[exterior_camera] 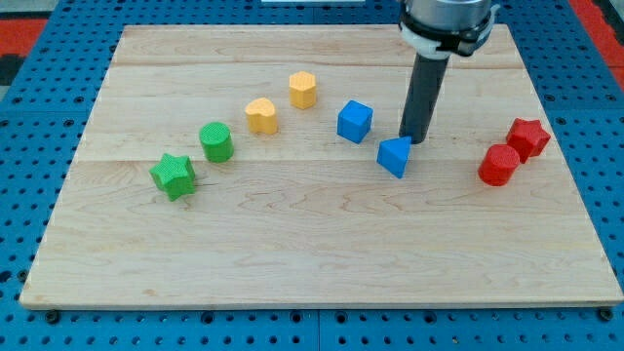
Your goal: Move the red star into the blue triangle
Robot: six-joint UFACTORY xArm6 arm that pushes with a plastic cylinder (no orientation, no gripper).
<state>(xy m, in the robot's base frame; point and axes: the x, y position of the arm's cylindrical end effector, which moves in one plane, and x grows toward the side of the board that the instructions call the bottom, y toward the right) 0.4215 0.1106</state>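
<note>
The red star [528, 137] lies near the board's right edge, touching a red cylinder [499, 165] just below-left of it. The blue triangle [395, 156] lies right of the board's centre. My tip [416, 139] stands just above and right of the blue triangle, close to or touching its upper right corner. The red star is well to the right of my tip.
A blue cube [355, 121] sits left of the triangle. A yellow hexagonal block [303, 90], a yellow block [261, 115], a green cylinder [216, 142] and a green star [174, 176] run in a line toward the lower left of the wooden board [312, 253].
</note>
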